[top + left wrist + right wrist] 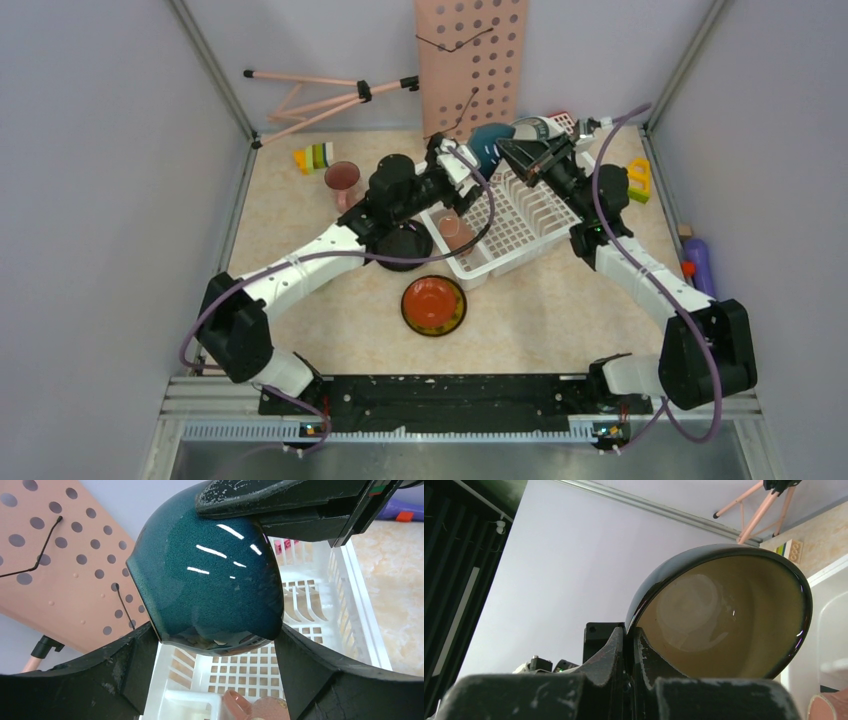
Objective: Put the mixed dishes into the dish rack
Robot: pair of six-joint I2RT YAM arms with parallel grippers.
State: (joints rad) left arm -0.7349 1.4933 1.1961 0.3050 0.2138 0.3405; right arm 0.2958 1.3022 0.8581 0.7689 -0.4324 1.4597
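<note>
Teal glazed bowl point(210, 580): tilted above white slotted plastic dish rack point(320, 605), rim pinched by right hand point(630, 632), presumably for slotting; left hand point(215, 630) astride, grip undeterminable.

Plain grey walls point(100, 150) enclose a beige marbled table point(560, 310). A pink pegboard point(470, 50) leans at its far edge; a pink tripod point(320, 95) lies by the far left corner.
</note>
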